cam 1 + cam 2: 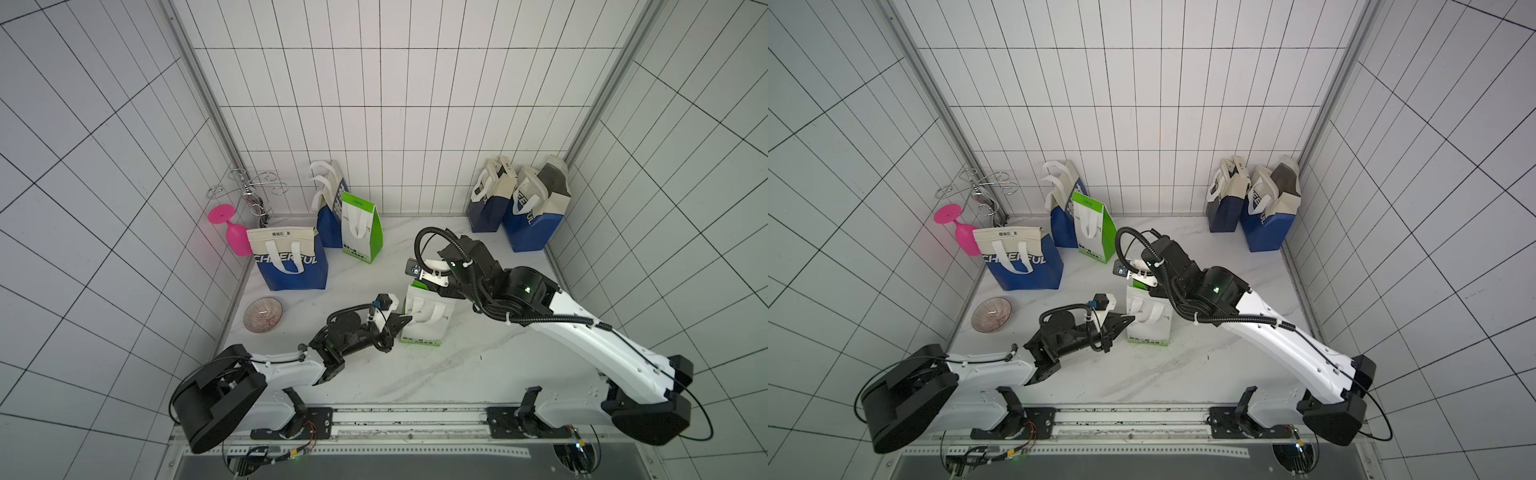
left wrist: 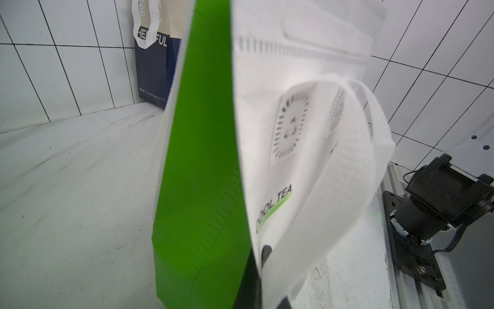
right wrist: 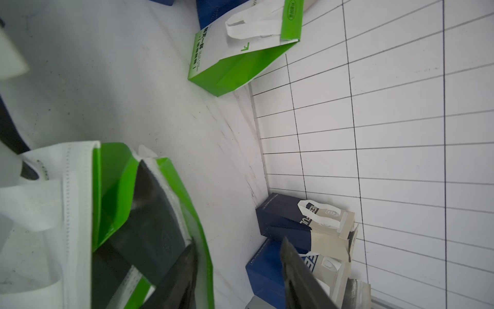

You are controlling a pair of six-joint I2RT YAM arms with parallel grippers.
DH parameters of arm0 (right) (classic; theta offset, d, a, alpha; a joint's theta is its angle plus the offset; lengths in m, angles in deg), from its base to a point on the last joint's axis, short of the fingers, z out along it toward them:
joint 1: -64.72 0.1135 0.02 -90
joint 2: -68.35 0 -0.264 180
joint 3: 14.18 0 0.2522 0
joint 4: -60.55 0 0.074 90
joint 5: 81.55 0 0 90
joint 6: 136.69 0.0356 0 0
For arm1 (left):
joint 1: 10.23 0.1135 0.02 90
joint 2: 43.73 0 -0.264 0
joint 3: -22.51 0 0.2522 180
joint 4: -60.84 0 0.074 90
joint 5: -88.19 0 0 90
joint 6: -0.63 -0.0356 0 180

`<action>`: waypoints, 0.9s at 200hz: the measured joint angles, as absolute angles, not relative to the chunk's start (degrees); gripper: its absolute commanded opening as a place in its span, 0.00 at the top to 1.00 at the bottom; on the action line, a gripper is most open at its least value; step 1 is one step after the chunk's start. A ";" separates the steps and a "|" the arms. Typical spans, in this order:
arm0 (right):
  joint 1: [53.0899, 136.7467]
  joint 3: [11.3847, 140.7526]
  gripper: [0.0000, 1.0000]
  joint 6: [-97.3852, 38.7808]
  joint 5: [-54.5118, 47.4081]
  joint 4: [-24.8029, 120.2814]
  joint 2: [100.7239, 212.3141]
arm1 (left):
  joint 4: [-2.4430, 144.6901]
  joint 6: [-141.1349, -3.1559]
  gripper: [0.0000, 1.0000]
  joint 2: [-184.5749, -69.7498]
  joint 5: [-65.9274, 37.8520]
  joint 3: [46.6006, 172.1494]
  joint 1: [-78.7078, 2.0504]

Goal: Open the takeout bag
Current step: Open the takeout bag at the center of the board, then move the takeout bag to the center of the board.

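Top views: bag [image 1: 428, 320] stands upright at the middle of the table [image 1: 415, 374], long axis vertical, mouth up. White handled face toward 6 o'clock, green sides at 3 and 9. Left gripper [image 1: 405, 321] at its 9 o'clock, clenched on the bag at the white handle [image 2: 347, 187]. Right wrist: right gripper [image 3: 238, 244] released, jaws apart above the mouth, one finger [image 3: 181, 267] at the green rim. Left wrist: face reads "COOL TEA". Blue bag [image 1: 291, 262] at 10 o'clock reads "CHEERFUL".

Legible lettering: two items.
"COOL TEA" on the green-and-white takeout bag [image 2: 275, 171]; "CHEERFUL" on the blue bag [image 1: 291, 274] at its ten o'clock.
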State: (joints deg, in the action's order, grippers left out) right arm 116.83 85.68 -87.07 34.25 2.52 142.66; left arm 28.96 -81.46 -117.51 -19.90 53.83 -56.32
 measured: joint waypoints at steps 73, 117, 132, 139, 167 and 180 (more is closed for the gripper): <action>106.10 78.75 0.43 -67.09 24.70 8.88 130.70 | 29.29 -81.42 1.00 -117.51 -19.83 53.83 -56.32; 105.62 67.32 0.38 -61.84 14.36 12.33 120.67 | 29.39 -81.42 1.00 -117.51 -19.79 53.83 -56.32; 105.58 63.28 0.36 -59.27 11.36 12.77 116.12 | 29.39 -81.42 1.00 -117.51 -19.79 53.83 -56.32; 105.58 61.27 0.35 -57.93 10.21 13.29 113.92 | 29.39 -81.42 1.00 -117.51 -19.79 53.83 -56.32; 105.58 53.25 0.34 -52.66 6.51 14.49 105.43 | 29.39 -81.42 1.00 -117.51 -19.79 53.83 -56.32; 105.58 51.02 0.33 -50.54 4.48 15.24 103.90 | 29.39 -81.42 1.00 -117.51 -19.79 53.83 -56.32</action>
State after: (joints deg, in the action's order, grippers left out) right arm 105.58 51.02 -50.54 4.48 15.24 103.90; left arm 29.39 -81.42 -117.51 -19.79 53.83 -56.32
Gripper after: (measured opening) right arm 0.666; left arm 0.050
